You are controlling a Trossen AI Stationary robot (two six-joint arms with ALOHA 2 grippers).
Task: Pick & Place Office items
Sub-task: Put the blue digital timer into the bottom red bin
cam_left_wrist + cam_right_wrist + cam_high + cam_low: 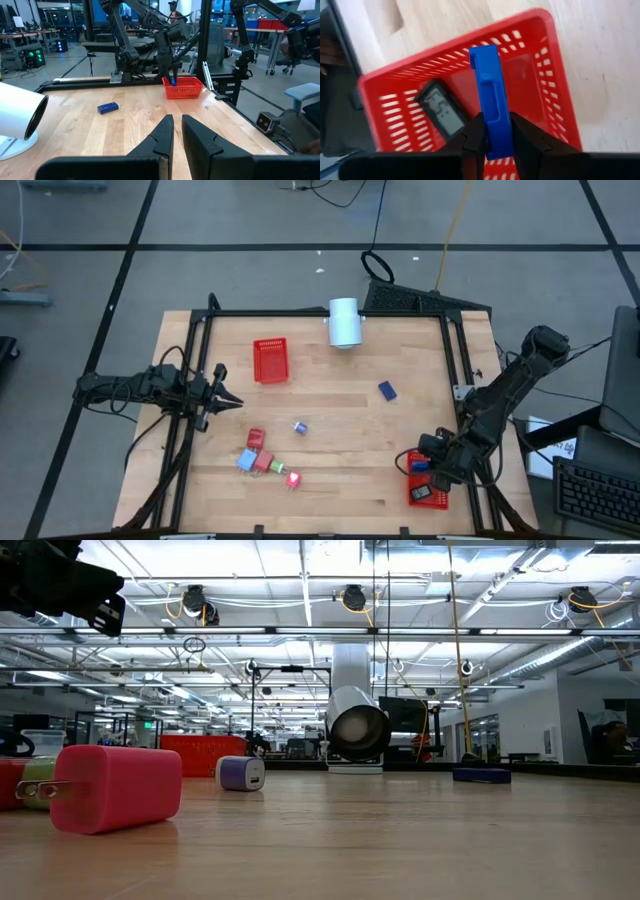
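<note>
My right gripper (430, 468) is over the red mesh basket (428, 492) at the table's near right corner, shut on a blue piece (491, 90). A black piece (440, 109) lies in that basket. My left gripper (232, 402) hovers at the table's left side, shut and empty. A dark blue piece (387, 390) and a tiny bluish-white piece (300, 427) lie flat on the table. Nearer the near edge sit a red (255, 439), a light blue (245, 461) and two more red pieces (264, 464). My right gripper pinches the blue piece between its two fingers by one end (496, 131). The fingers come from above, pointing down, and the long piece runs on along them past the fingertips. It hangs over the inside of the red basket (555, 65); whether it touches the basket I cannot tell.
A white cylinder (344, 322) lies at the far edge's middle. A second red basket (270, 360) stands at the far left of the tabletop. Black frame rails (455, 370) run along the table's left, right and far sides. Bare wood lies in the middle (350, 440).
</note>
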